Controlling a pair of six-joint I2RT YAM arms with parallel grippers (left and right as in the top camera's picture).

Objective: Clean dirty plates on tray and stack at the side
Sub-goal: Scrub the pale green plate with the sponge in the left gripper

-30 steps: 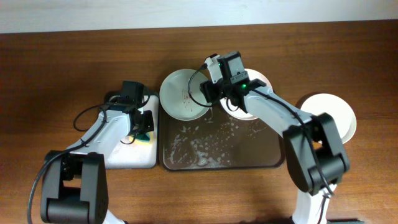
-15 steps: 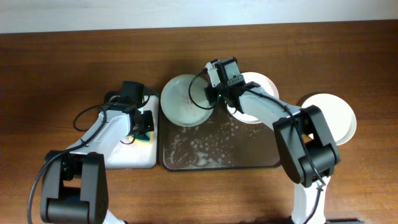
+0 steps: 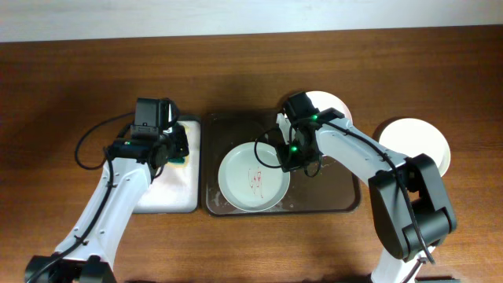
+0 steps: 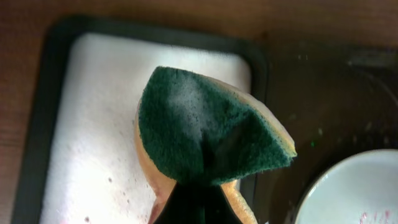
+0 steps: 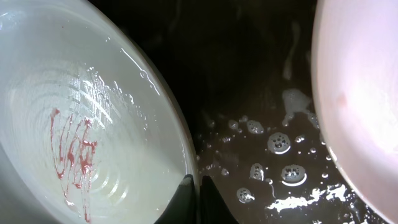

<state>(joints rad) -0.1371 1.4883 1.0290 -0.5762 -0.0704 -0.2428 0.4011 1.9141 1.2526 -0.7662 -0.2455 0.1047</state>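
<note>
A pale green plate with red streaks lies in the dark tray; the streaks show large on this plate in the right wrist view. My right gripper is shut on its right rim, one finger inside and one outside. A white plate sits at the tray's far right corner, partly hidden by the right arm, and the same white plate shows close up. My left gripper is shut on a green-and-yellow sponge above the small tray.
Another white plate rests on the wooden table to the right of the dark tray. Soap foam and water drops cover the tray floor. The small black-rimmed tray has a white, wet inside.
My right gripper has shut on the green plate's rim and dragged it from the tray's far left corner to the front middle. The left arm has risen, still holding the sponge.
</note>
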